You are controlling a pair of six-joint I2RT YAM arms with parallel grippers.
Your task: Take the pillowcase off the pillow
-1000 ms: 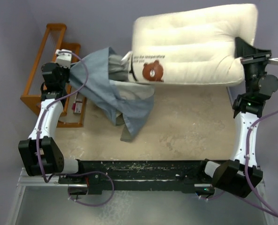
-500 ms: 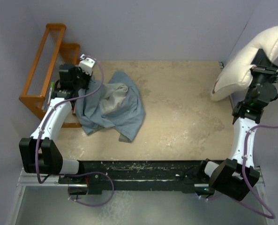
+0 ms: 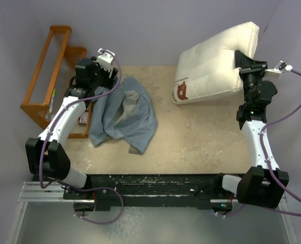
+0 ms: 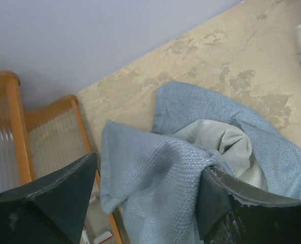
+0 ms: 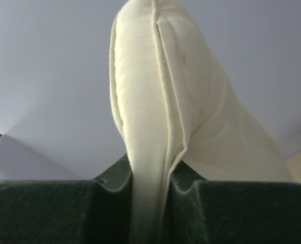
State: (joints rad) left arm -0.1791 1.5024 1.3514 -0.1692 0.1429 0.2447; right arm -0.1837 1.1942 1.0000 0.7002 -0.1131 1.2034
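The pillowcase [image 3: 124,114] lies crumpled on the table's left side, blue-grey face up with a paler patch showing. My left gripper [image 3: 111,81] hovers over its far edge, open. In the left wrist view a blue-grey fold of the pillowcase [image 4: 155,168] sits between the spread fingers [image 4: 64,188] and rests against the right one. The pillow [image 3: 211,68], cream with a brown bear print [image 3: 182,92], hangs in the air at the back right, clear of the cloth. My right gripper [image 3: 245,61] is shut on the pillow's right edge. The right wrist view shows the pillow's seam [image 5: 158,101] pinched in that gripper [image 5: 150,175].
A wooden rack [image 3: 47,84] stands on the table's back left corner, close to the left arm, with small packets [image 3: 82,117] at its foot. Lilac walls close in the back and sides. The arms' base rail [image 3: 150,185] runs along the near edge.
The pillowcase came off the pillow and dropped in a heap on the table. My left gripper has opened and let it go. The right arm swung the pillow far right, then back toward the middle.
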